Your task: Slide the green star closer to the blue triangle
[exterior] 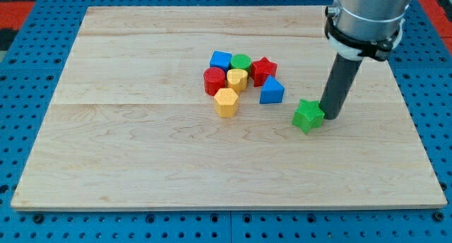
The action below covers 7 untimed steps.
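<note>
Now my tip touching green star

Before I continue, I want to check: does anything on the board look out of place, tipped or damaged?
Nothing looks damaged or tipped. Only the green star sits apart from the cluster, to the lower right of the blue triangle, with my tip against its right side.
</note>
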Each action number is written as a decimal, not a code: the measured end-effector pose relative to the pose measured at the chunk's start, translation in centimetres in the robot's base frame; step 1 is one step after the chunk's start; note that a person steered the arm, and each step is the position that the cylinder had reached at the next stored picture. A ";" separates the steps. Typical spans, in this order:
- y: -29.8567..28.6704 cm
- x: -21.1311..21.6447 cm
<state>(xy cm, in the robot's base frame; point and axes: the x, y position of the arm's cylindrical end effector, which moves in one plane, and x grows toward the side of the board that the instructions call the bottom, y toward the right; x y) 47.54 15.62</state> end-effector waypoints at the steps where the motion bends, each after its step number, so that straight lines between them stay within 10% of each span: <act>1: -0.1 2.6; 7: -9.7 1.3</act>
